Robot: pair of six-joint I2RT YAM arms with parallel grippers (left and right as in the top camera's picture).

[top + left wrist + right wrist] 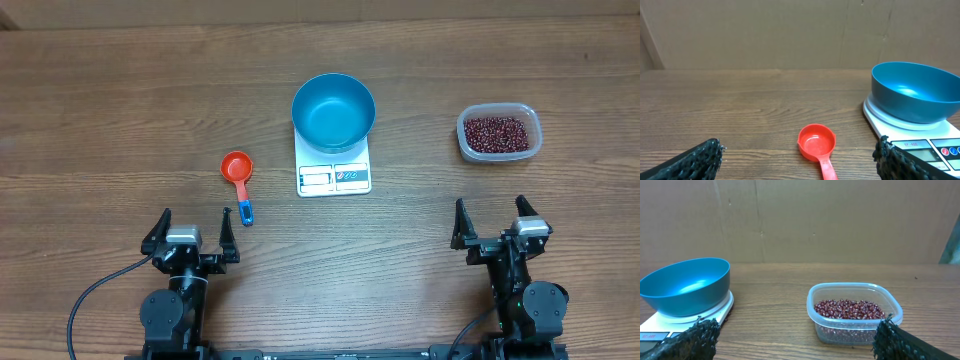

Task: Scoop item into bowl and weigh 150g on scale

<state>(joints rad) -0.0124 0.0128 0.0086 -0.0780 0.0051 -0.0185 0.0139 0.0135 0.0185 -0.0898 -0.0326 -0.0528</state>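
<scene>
The wooden worktop (120, 100) shows brown grain running side to side. At its near edge the left arm (175, 300) and the right arm (525, 305) sit well apart. Each has its jaws spread wide and released, grasping nothing, with bare wood between the dark fingers.

Midway between the arms and farther back lies the scale (333, 178). It is a flat white rectangle with its display panel and buttons along the near edge. The bowl (333, 110) stands upright on the scale's far part and overhangs it slightly. It is round and deep, bright blue inside and out, and nothing shows inside it.

Off to the right, apart from the scale, sits a clear tub (536, 140) with rounded corners. To the left of the scale lies a red-orange scoop (238, 168), cup up. Its handle ends in blue and points toward the left arm.

The beans (497, 131) are all in the tub. They are many tiny dark red-brown grains, some with pale flecks, lying in a loose, fairly level layer below the rim.
</scene>
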